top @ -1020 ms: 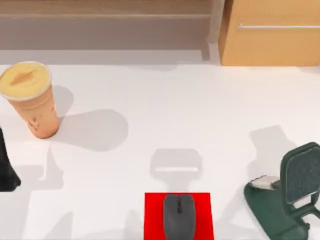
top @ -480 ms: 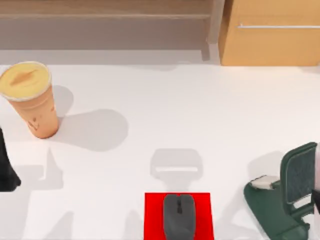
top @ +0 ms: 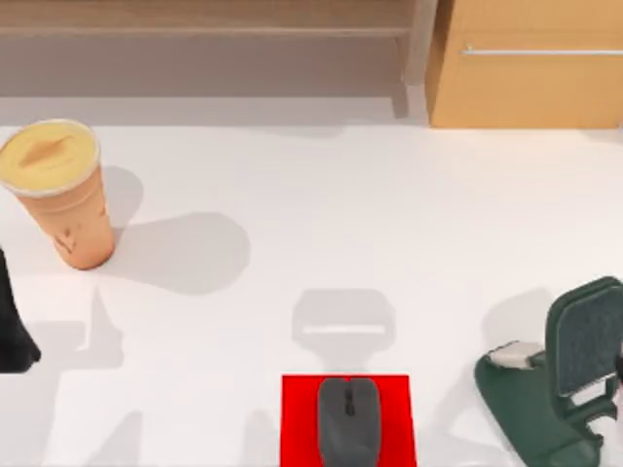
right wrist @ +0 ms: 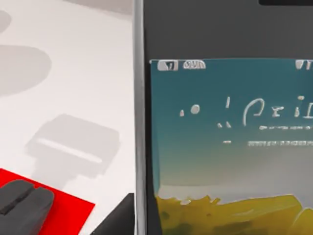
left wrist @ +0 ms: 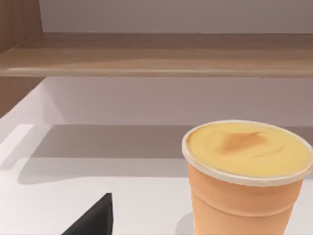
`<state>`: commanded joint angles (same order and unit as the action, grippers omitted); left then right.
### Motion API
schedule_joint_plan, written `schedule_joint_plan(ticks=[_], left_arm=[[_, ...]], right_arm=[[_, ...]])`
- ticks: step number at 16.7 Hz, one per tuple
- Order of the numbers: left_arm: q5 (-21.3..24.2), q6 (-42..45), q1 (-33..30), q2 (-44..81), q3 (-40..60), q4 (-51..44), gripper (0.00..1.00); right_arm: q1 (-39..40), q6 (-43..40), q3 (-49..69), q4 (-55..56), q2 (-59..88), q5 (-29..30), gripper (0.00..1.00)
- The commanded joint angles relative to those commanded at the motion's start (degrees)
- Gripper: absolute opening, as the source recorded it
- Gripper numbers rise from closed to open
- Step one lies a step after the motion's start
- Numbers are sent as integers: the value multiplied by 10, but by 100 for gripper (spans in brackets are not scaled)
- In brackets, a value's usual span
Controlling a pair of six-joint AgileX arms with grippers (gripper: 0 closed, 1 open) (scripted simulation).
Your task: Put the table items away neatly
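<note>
One cup – one mouse (on mat)

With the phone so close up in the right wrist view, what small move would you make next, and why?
Probably ease the smartphone toward the phone stand, whose cradle stands empty at the table's right. The right arm is at that edge beside it, with the phone close before its camera. The left arm sits parked by the cup.
</note>
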<state>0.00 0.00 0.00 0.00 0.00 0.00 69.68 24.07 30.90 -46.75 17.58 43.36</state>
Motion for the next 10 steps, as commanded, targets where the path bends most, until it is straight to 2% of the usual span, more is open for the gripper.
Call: schedule_joint_plan(ticks=[6,10], left_arm=[[0,0,0,0,0,0,100],[0,0,0,0,0,0,100]], right_arm=[[-91,-60,72,71,7,-63,0],[-154,-97,37,129,29,-133,0]])
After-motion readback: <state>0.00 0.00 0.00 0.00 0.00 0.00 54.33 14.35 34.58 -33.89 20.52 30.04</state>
